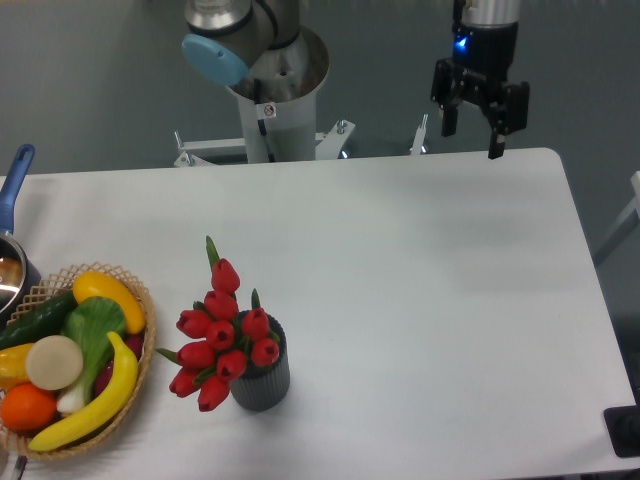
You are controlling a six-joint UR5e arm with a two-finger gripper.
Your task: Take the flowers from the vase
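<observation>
The flowers [220, 340], a bunch of glossy red tulip buds with green leaves, stand in the vase [264, 380], a small dark grey ribbed cylinder near the table's front left. My gripper [471, 140] hangs high above the table's far right edge, well away from the flowers. Its two black fingers point down and stand apart, open, with nothing between them.
A wicker basket [128, 400] of plastic fruit and vegetables sits at the front left, just left of the vase. A blue-handled metal pot [12, 260] pokes in at the left edge. The arm's base [270, 110] stands behind the table's far edge.
</observation>
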